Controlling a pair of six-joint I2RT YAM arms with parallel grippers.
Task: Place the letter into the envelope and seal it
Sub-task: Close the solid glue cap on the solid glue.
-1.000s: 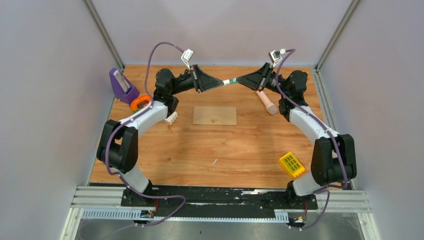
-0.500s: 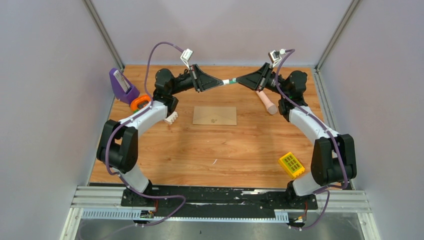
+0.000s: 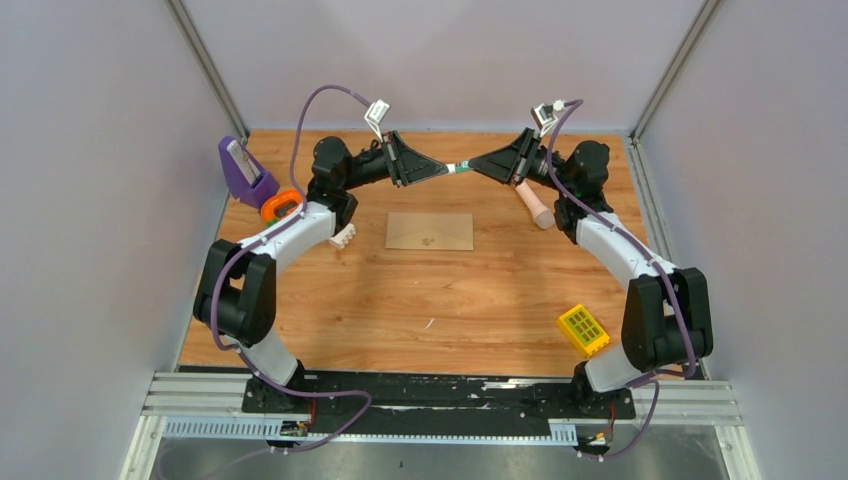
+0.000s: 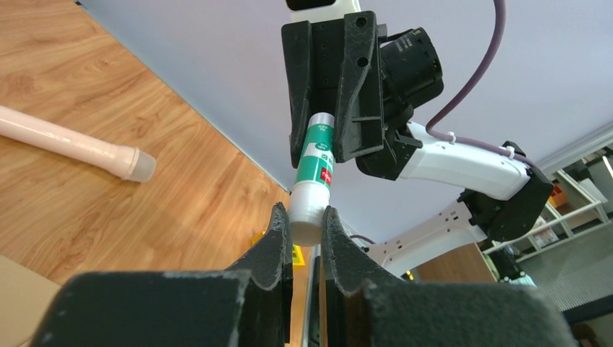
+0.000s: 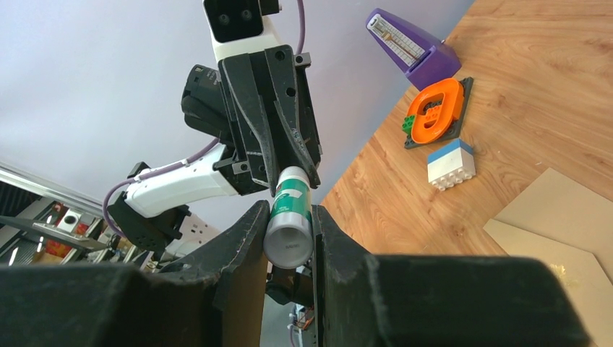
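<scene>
left claw [image 4: 306, 220] clamped on one end of glue stick [image 4: 316, 155] | right claw [image 5: 289, 217] clamped on other end, midair | envelope [image 3: 430, 231] flat mid-counter [image 3: 450, 300], flap seemingly folded down

This is a robot lab, a boxed-in test cell, no question. A wooden table [image 3: 450, 310] sits closed in by plain grey panels [image 3: 90, 200] on its left, right and far sides, and bare metal posts [image 3: 207, 68] rise at its far corners. Along the table's near edge runs a slotted metal rail [image 3: 200, 405]. Two robot arms are bolted there, the left arm [image 3: 285, 235] and the right arm [image 3: 615, 250], with purple cables [image 4: 496, 22] looping off them. Odd test props dot the table's edges: a purple metronome [image 3: 243, 172], a yellow block [image 3: 583, 330]. Beyond the table, the left wrist camera catches stocked shelves [image 4: 578, 191].
</scene>
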